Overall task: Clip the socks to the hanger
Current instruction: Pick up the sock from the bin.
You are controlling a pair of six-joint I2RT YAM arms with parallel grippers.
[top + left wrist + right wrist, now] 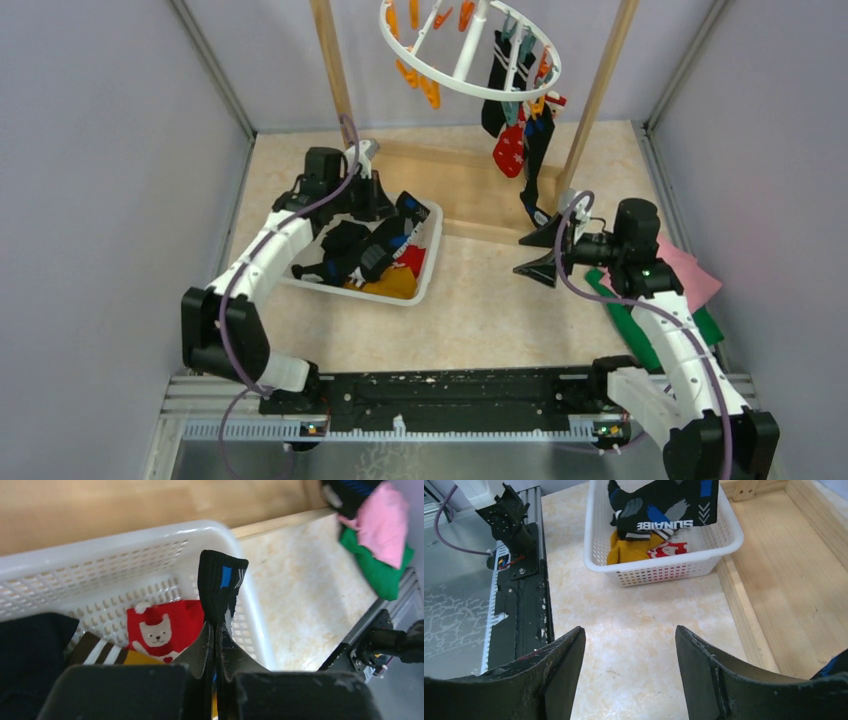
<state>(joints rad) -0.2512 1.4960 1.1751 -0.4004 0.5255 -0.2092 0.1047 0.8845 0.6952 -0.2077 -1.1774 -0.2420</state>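
The left arm [262, 250] rises from its base at the near left, elbow out to the left. It reaches forward and to the right, with the wrist bent downward. The left end effector [215, 632] has its jaws pressed together, and one end of a black sock [220, 587] is pinched between them, sticking out past the tips. The right arm [672, 325] leans forward and inward from its base at the near right, and its wrist is turned to the left. The right end effector [541, 253] points left above the worktop [624, 605]. Its jaws stand wide apart, with the worktop showing between the two fingers [566, 655].
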